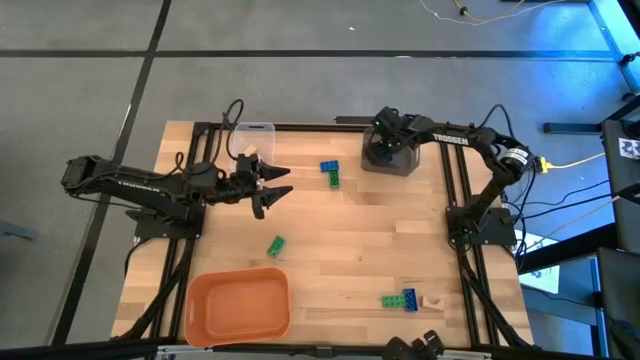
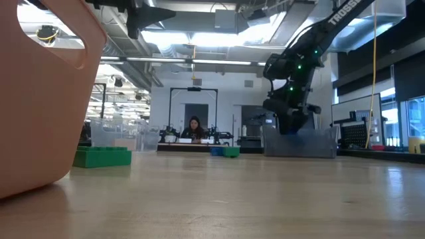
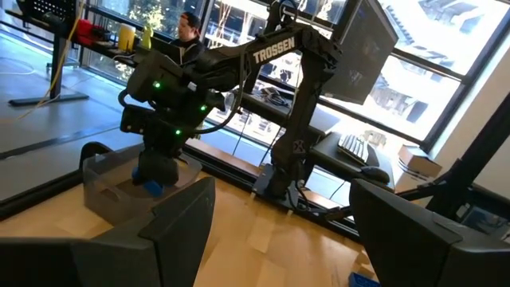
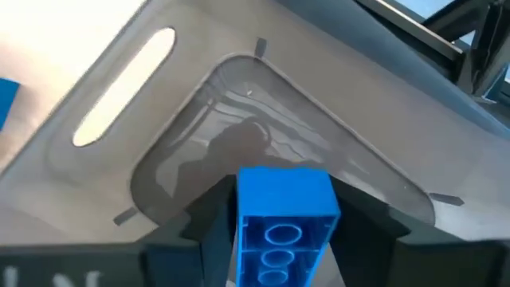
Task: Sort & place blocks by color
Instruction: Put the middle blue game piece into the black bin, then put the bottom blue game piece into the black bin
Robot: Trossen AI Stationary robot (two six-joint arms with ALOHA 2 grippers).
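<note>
My right gripper (image 1: 383,152) hangs over the grey bin (image 1: 405,165) at the table's far right, opening around a blue block (image 4: 283,211). In the left wrist view the blue block (image 3: 151,188) shows just under the right gripper, between the bin's walls. My left gripper (image 1: 280,185) is raised over the table's left half, open with nothing between its fingers. Loose on the wood lie a blue-and-green pair (image 1: 330,172), a green block (image 1: 275,245), a green-and-blue pair (image 1: 400,300) and a tan block (image 1: 432,300). My right gripper is letting go of the blue block, still between its two fingers. The fingers (image 4: 209,231) slant down from above and run along the block. The block's free end (image 4: 283,179) points down into the grey bin; whether it touches the bin's floor I cannot tell.
An orange bin (image 1: 238,305) stands at the near left edge and fills the low view's left side. A clear bin (image 1: 255,135) stands at the far edge, just beyond my left gripper. A person sits at a desk in the room behind the table.
</note>
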